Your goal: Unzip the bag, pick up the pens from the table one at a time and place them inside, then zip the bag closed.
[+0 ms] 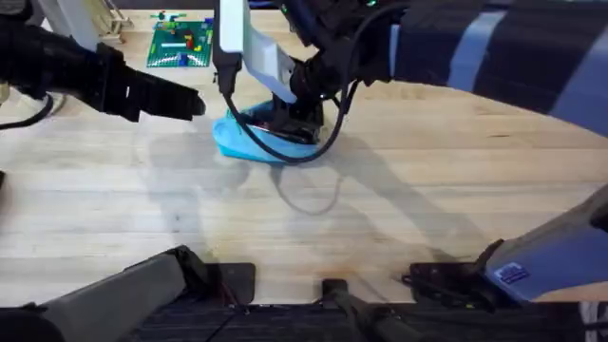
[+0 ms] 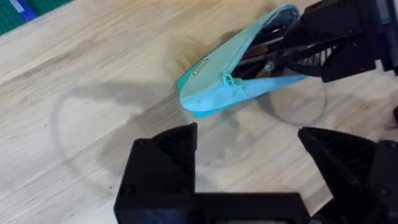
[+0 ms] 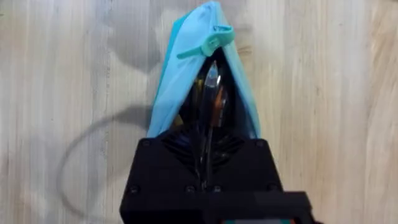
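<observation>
- The bag, a light blue fabric pouch, lies on the table toward its far side, a little left of the middle, with its zip open and the mouth gaping wide.
- Its zip pull, a mint green, sits at the narrow closed end of the opening.
- Inside the open mouth, slim pens show, one of them pale and silvery; the right wrist view looks straight down along them.
- The right gripper is pushed into the bag's open end. Its black fingers are drawn together around a pen that reaches into the pouch.
- The left gripper hovers just left of the bag, not touching it, its fingers spread well apart over bare wood.
- A black cable loops down from the right arm and across the bag.
- A green baseplate with small bricks lies at the far edge, well apart from the bag.
</observation>
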You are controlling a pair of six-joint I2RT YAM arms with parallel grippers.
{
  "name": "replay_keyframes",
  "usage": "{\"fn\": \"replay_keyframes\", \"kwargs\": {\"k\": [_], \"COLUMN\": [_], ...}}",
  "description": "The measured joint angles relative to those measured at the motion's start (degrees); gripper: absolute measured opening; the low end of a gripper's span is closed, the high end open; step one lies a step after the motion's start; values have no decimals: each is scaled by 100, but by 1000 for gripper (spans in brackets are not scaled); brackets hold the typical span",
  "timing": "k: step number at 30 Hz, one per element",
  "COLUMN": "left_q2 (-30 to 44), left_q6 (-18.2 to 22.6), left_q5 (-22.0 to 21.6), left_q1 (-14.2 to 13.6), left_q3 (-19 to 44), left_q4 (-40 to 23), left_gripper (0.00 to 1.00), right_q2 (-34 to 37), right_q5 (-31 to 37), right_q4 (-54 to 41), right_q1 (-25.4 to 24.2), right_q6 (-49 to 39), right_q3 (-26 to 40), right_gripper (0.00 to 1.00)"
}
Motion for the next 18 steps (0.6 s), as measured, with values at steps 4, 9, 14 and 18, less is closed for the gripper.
{"fn": "replay_keyframes", "kwargs": {"k": [4, 9, 14, 18], "left_q2": [0, 0, 0, 0], "left_q6": [0, 0, 0, 0], "left_q5": [2, 1, 2, 2], "left_q1": [0, 0, 0, 0], "left_q3": [0, 0, 0, 0], "left_q4": [0, 0, 0, 0], "left_gripper": [995, 996, 995, 995], "right_q2": [131, 329, 365, 365], "right_q5": [0, 0, -7, -4], "right_q4": [0, -22, -15, -20], "right_q1": [0, 0, 0, 0], "right_q6": [0, 0, 10, 21], "right_q3": [0, 0, 0, 0], "right_gripper": [33, 33, 58, 536]}}
